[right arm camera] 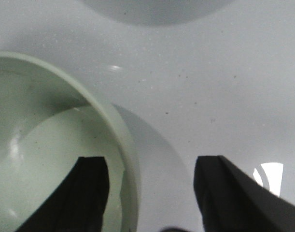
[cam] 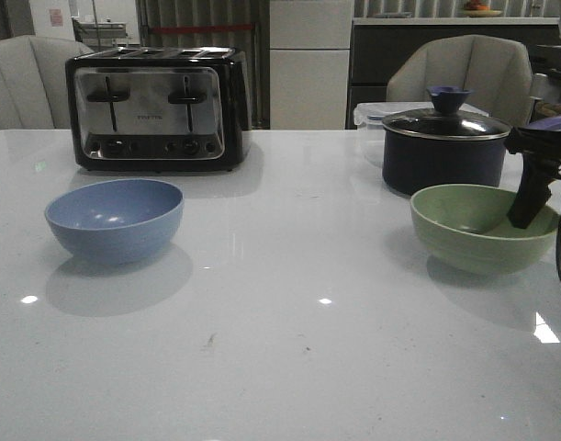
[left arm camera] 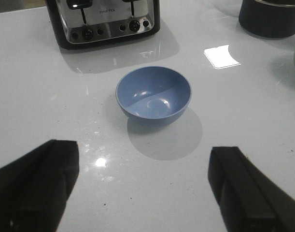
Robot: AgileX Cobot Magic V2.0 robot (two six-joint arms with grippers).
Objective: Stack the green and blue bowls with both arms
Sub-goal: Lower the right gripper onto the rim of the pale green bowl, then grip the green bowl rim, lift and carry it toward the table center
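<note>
Green bowl (cam: 482, 230) sits at the right side of the white table (cam: 280, 349), just in front of a dark lidded saucepan (cam: 445, 147) with a blue knob, the two close but apart. The right gripper (right arm camera: 147, 193) straddles the bowl's rim with its fingers spread: one finger (right arm camera: 87, 193) is down inside the bowl, the other (right arm camera: 234, 193) outside over the table, and the rim wall stands between them, not yet pinched. Blue bowl (cam: 115, 219) stands upright and empty on the left side, well apart from the green one, with bare tabletop between them. A chrome and black toaster (cam: 156, 108) stands behind the blue bowl at the far left, near but not touching it. The left gripper (left arm camera: 142, 193) hangs above the table on the near side of the blue bowl, its dark fingers wide apart and holding nothing. A clear plastic container (cam: 372, 115) shows partly behind the saucepan.
</note>
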